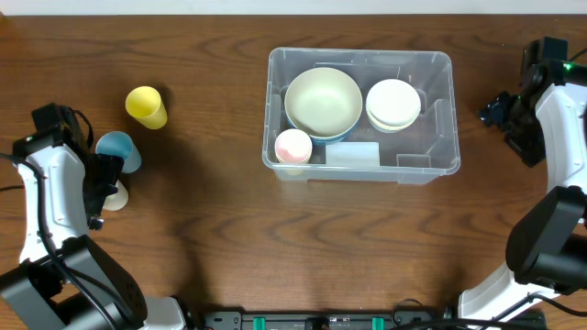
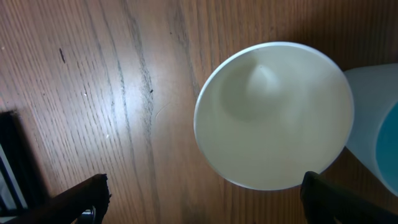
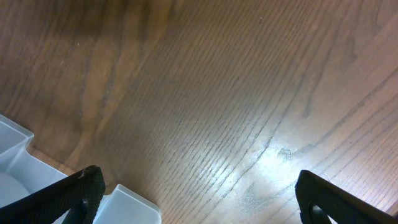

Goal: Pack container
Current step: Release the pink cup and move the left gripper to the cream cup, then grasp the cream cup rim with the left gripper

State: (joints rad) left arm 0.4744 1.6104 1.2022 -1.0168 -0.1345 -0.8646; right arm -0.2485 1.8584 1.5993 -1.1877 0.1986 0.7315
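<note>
Left tool [image 2: 202, 190]: jaws wide apart, over white cup [image 2: 273, 112], gripping nothing. Right tool [image 3: 199, 180]: jaws wide apart, empty, above bare counter [image 3: 217, 93]. Container [image 1: 359, 53] mid-counter, far side.

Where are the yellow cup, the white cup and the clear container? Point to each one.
yellow cup [image 1: 146, 106]: overhead view, on its side wall.
white cup [image 2: 273, 115]: left wrist view, on its inner surface.
container [image 1: 385, 53]: overhead view, on its far rim.
</note>
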